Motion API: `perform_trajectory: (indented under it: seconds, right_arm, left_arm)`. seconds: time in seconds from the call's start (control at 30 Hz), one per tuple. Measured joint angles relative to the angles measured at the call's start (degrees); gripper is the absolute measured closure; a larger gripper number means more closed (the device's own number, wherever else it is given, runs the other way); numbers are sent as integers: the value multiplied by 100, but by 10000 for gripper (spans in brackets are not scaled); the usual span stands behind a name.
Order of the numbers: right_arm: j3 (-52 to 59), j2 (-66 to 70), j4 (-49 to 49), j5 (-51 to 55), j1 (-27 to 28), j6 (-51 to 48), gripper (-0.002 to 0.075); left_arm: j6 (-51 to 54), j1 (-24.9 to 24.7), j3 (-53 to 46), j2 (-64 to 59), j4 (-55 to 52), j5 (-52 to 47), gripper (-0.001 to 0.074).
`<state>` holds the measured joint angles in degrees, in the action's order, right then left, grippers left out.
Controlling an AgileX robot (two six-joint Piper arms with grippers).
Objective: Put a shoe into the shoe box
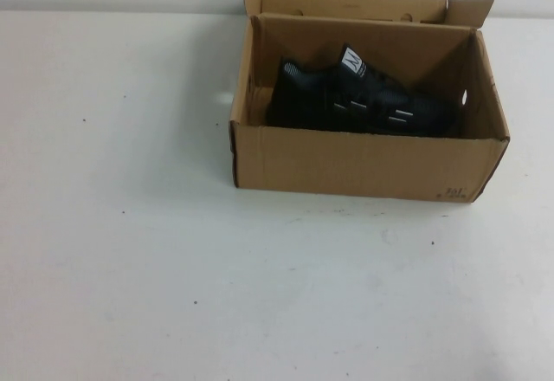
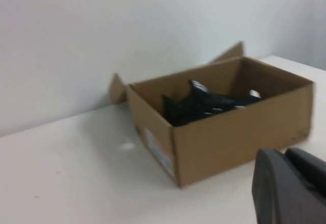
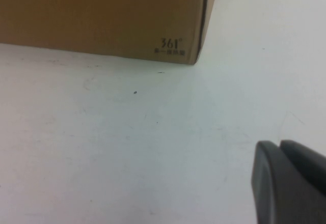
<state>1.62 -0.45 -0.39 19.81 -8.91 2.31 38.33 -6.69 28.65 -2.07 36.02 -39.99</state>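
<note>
Since the shoe (image 1: 363, 100) already sits inside the box (image 1: 363, 169), the job looks done. Left hand (image 2: 290, 186) hangs off to the box's left side, holding nothing, and it is fully shut. Box stands at the back of the table (image 1: 130, 251), right of centre, flaps up. Right hand (image 3: 290, 180) hovers low by the box's printed corner, holding nothing, fully shut, probably just parked.
</note>
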Motion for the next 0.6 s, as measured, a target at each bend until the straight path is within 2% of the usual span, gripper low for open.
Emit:
perform_trajectory:
  seconds: [0.07, 0.13, 0.23, 0.33, 0.6]
  right_arm:
    - [0, 0, 0, 0, 0, 0, 741]
    - [0, 0, 0, 8, 0, 0, 741]
    - [0, 0, 0, 8, 0, 10, 741]
    - [0, 0, 0, 8, 0, 10, 741]
    - [0, 0, 0, 8, 0, 12, 741]
  left_arm:
    - [-307, 0, -355, 0, -342, 732, 736]
    - [-1075, 0, -827, 11, -1022, 1478, 736]
    - [-2493, 0, -1469, 147, -2403, 1972, 736]
    - [-3458, 0, -1976, 260, -3486, 2108, 736]
    - [-3888, 0, -2978, 274, -3721, 2161, 736]
